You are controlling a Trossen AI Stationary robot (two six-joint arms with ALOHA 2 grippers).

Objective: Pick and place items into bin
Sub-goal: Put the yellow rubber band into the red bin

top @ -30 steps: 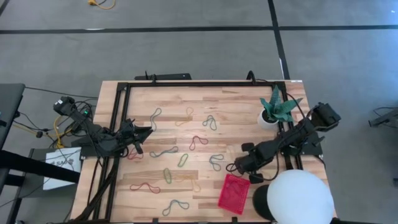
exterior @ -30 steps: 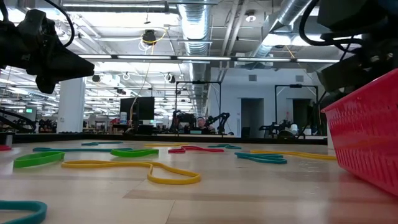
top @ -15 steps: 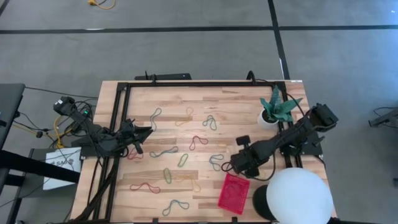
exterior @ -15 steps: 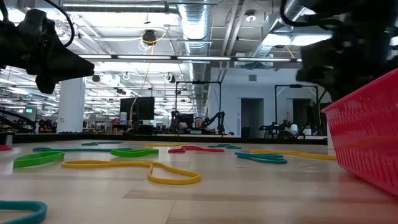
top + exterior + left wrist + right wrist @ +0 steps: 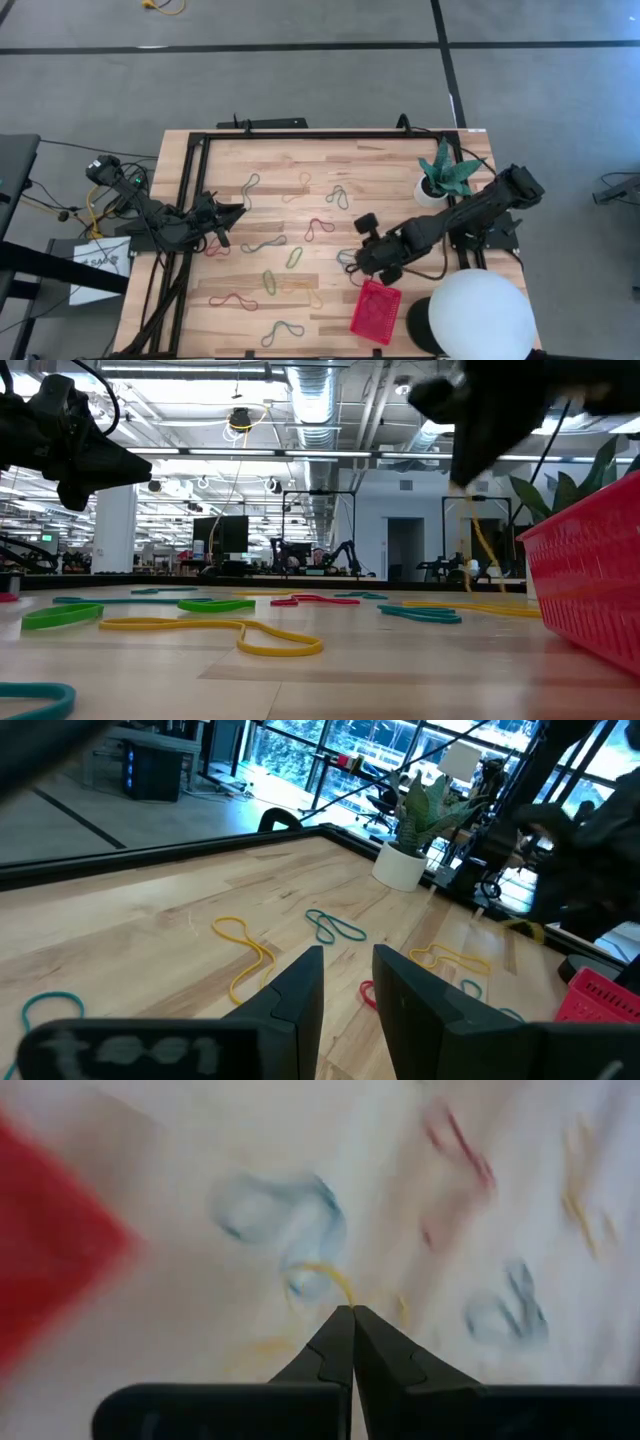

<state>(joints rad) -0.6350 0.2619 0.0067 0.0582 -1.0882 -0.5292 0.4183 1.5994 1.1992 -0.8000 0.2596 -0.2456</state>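
- The right claw [image 5: 362,262] is hovering over the worktop [image 5: 290,165], just beside the upper-left edge of the red bin [image 5: 376,311].
- In the right wrist view, the right claw's fingers [image 5: 340,1342] are pressing together at the tips, and a thin yellow band [image 5: 325,1273] is arcing out from between them; the claw is holding this band.
- In the low view, the same yellow band [image 5: 482,550] is hanging down from the right claw [image 5: 470,470], left of the bin's mesh wall [image 5: 590,585].
- A blue-grey band [image 5: 346,259] is lying on the worktop directly under the right claw, near the bin.
- The bin is sitting near the front right of the worktop, beside the white dome [image 5: 482,318].
- Further bands are lying scattered left of the bin: a red one [image 5: 232,300], a green one [image 5: 294,258] and a blue one [image 5: 283,331].
- The left claw [image 5: 232,212] is waiting far left of the bin, above the worktop, with its fingers [image 5: 300,995] standing a narrow gap apart and holding nothing.
- The potted plant [image 5: 445,175] is standing behind the bin.
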